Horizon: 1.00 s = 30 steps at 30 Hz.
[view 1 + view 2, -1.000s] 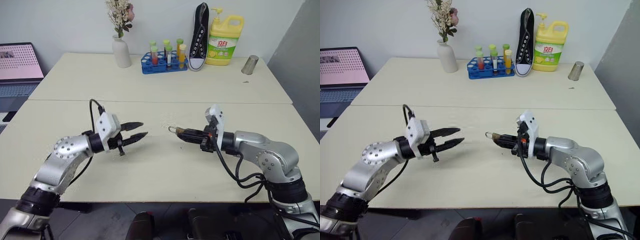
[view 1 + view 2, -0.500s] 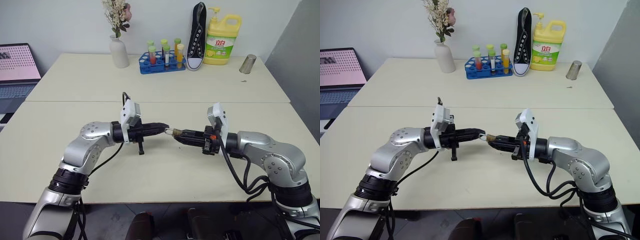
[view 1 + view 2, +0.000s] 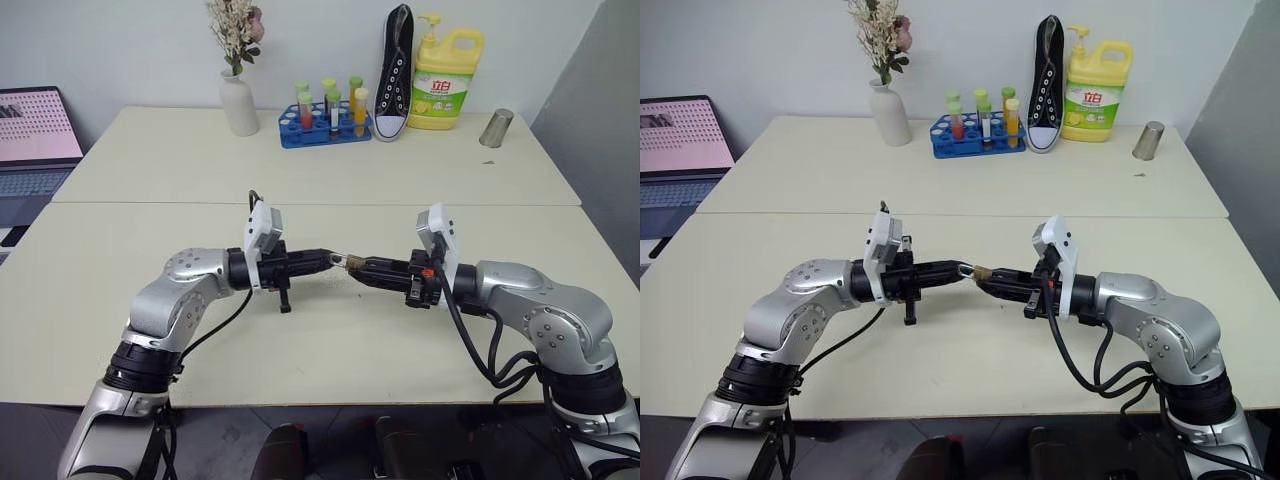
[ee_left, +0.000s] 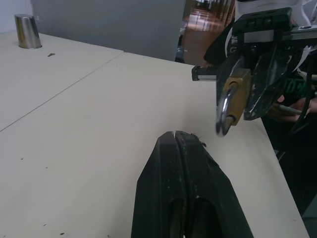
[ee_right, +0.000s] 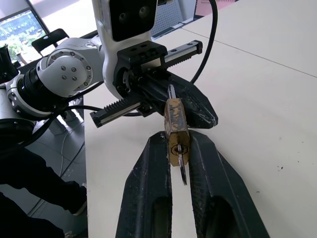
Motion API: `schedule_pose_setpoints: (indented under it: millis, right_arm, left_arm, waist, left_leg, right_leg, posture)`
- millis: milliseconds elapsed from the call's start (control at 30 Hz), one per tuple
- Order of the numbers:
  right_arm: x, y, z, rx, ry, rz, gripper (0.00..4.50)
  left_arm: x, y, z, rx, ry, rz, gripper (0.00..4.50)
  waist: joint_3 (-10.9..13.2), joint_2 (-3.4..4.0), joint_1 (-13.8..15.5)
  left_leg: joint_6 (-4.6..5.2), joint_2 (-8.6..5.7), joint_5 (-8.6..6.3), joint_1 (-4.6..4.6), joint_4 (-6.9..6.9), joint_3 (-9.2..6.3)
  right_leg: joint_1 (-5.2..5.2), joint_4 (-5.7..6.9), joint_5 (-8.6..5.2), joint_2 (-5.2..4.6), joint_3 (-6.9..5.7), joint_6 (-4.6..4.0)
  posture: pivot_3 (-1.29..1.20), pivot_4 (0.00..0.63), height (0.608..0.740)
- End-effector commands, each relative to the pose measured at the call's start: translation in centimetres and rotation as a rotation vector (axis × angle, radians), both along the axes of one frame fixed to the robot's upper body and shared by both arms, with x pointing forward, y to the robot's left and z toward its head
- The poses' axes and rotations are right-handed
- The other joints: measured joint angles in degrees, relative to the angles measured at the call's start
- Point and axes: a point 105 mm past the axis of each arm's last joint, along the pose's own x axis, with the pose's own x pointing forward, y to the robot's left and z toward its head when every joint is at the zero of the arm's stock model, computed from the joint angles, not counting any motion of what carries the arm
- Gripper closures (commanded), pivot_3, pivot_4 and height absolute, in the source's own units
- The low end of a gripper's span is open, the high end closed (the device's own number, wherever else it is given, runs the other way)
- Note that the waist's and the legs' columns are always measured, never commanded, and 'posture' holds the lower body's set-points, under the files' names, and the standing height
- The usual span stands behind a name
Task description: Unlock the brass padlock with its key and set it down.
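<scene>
Because your right hand clamps the brass padlock by its body, level and above the near half of the tabletop, the shackle faces left and the key hangs free from the keyway between the fingers. Your left hand, fingers pressed together, sits tip to tip with it at the shackle; whether it grips the loop, you cannot tell. That steady hold looks meant for working the lock.

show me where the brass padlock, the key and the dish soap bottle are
brass padlock (image 5: 176, 130), right wrist view, on its brass body.
key (image 5: 182, 170), right wrist view, on its blade below the lock.
dish soap bottle (image 3: 446, 88), left eye view, on its label.
</scene>
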Motion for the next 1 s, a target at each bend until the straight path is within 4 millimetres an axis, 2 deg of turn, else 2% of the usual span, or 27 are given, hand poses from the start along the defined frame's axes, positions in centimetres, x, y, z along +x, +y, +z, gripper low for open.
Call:
schedule_pose_setpoints:
  millis: [33, 633, 767, 1000]
  right_arm:
    - [-0.1, 0.0, 0.7, 0.008, -0.043, 0.010, 4.34]
    - [0.1, -0.3, 0.1, -0.015, -0.036, -0.003, 4.34]
    - [0.2, -0.3, -0.2, -0.024, -0.034, -0.003, 4.34]
    - [0.1, -0.2, -0.3, -0.026, -0.033, 0.000, 4.34]
  left_arm:
    - [-0.4, -0.2, 1.2, -0.033, -0.036, -0.011, 4.50]
    - [-1.7, -0.4, 1.3, -0.051, 0.017, -0.046, 4.50]
    - [-2.7, -0.6, 1.6, -0.054, 0.036, -0.087, 4.50]
    - [-2.8, -0.1, 2.5, -0.090, 0.071, -0.070, 4.50]
  waist:
    - [0.00, 0.00, 0.00]
    - [0.00, 0.00, -0.01]
    - [0.00, 0.00, -0.01]
    - [0.00, 0.00, -0.01]
  left_leg:
    - [0.00, 0.00, 0.00, 0.00, 0.00, 0.00]
    - [0.00, 0.01, 0.00, 0.00, 0.00, -0.01]
    - [0.00, 0.00, 0.00, 0.00, 0.00, -0.01]
    - [0.00, 0.01, 0.00, 0.01, 0.00, -0.02]
  right_leg:
    - [0.00, 0.00, 0.00, 0.00, 0.00, 0.00]
    - [0.00, 0.00, 0.00, 0.00, 0.00, 0.00]
    - [0.00, 0.00, 0.00, 0.00, 0.00, 0.00]
    - [0.00, 0.00, 0.00, 0.00, -0.01, 0.00]
  posture:
    - [0.00, 0.150, 0.740]
    - [0.00, 0.150, 0.740]
    - [0.00, 0.150, 0.740]
    - [0.00, 0.150, 0.740]
